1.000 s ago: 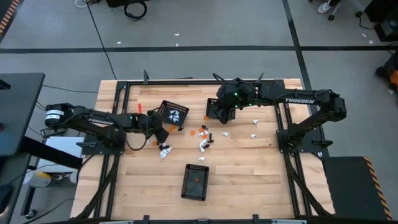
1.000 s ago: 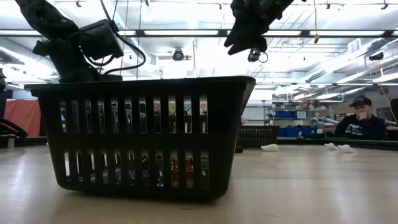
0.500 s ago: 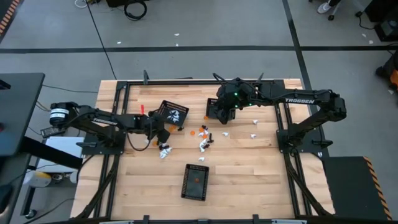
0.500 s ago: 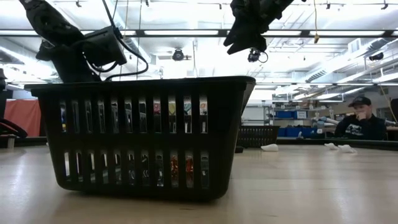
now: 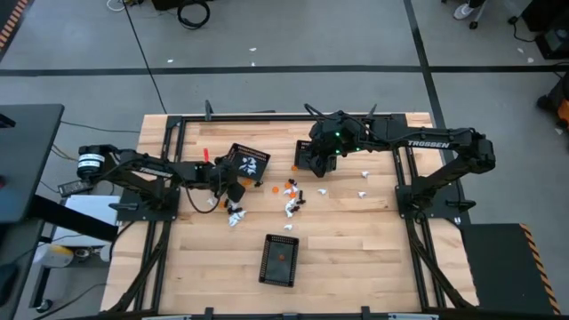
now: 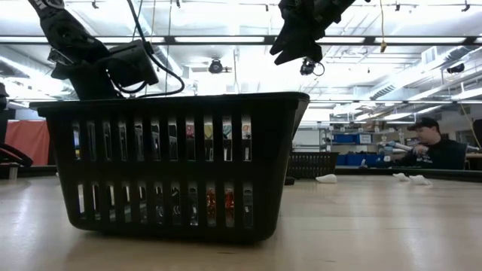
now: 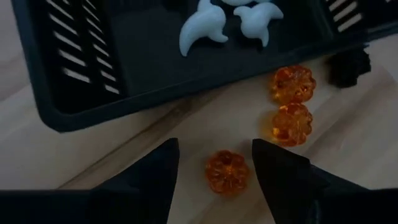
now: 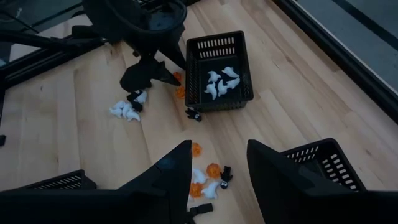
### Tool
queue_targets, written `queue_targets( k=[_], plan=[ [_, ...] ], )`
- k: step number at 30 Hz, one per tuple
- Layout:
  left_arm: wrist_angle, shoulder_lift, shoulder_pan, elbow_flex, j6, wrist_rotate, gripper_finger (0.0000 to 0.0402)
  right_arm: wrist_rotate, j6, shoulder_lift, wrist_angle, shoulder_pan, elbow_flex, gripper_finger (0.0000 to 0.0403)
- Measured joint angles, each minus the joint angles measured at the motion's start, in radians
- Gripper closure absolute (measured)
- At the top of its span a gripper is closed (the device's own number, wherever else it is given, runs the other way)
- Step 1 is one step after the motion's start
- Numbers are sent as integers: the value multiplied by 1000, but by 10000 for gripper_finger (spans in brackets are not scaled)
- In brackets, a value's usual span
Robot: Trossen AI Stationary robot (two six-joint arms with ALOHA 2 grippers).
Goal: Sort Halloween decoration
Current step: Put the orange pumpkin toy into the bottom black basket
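Observation:
The Halloween decoration lies scattered mid-table as small orange, white and black trinkets. My left gripper stands open, tipped down, its fingers on either side of an orange pumpkin without touching it. Two more pumpkins and a black trinket lie on the wood beside a black basket that holds white ghosts. My right gripper hangs open and empty high over a second basket.
A third basket with orange pieces stands near the table's front edge and fills the low view. More white trinkets lie toward the right, another cluster near my left gripper. A person sits beyond the table.
My left gripper has gone a little toward the table's right edge and down, closer to the pumpkins beside the ghost basket. The person in the background has moved their arms.

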Motion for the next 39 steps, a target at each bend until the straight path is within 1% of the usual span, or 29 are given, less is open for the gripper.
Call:
queue_targets(
  k=[7,14,22,25,29,33,39],
  plan=[
    [-8,5,-1,-1,37,11,212,0,0,0,7,0,0,243],
    [-14,31,-21,1,86,14,214,1,0,0,15,0,0,243],
    [-21,46,-34,6,98,13,218,2,6,0,20,0,0,243],
    [-37,48,-34,18,122,24,232,5,6,0,19,0,0,243],
    [-52,50,-35,40,162,43,263,5,6,0,19,0,0,243],
    [-55,50,-36,45,164,48,290,5,6,0,19,0,0,243],
    [-63,40,-36,46,127,56,301,5,5,0,18,0,0,243]
  ],
)
